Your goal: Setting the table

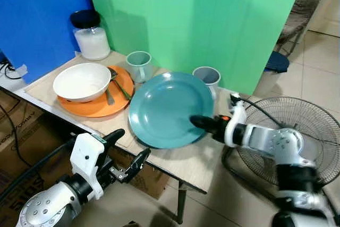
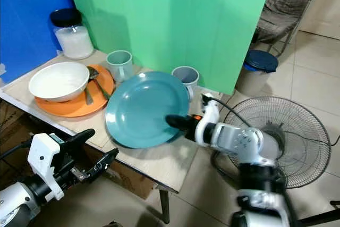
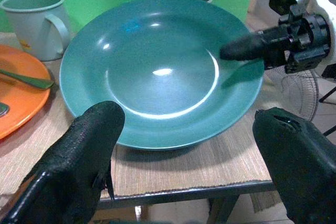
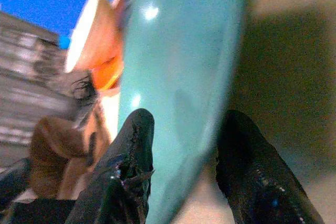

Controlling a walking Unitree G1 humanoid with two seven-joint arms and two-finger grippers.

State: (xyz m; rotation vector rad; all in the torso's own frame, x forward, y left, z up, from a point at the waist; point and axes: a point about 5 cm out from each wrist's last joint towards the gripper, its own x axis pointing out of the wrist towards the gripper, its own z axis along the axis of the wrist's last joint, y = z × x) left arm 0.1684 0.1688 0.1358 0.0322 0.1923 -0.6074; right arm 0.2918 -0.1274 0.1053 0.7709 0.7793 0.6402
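— Right wrist view: what did the right tool (image 1: pixel 197 122) have?
— Its two black fingers straddled the rim of the big round teal plastic plate (image 1: pixel 169 109), gripping it tilted up off the bench (image 1: pixel 210 160).
— And the left tool (image 1: pixel 131 150)?
— It gaped open off the bench's near edge, with the plate just ahead of it.

L tool (image 1: pixel 127 150) open; R tool (image 4: pixel 181 145) pinching.

Home: tile floor (image 1: pixel 319 62), fan (image 1: pixel 297 126)
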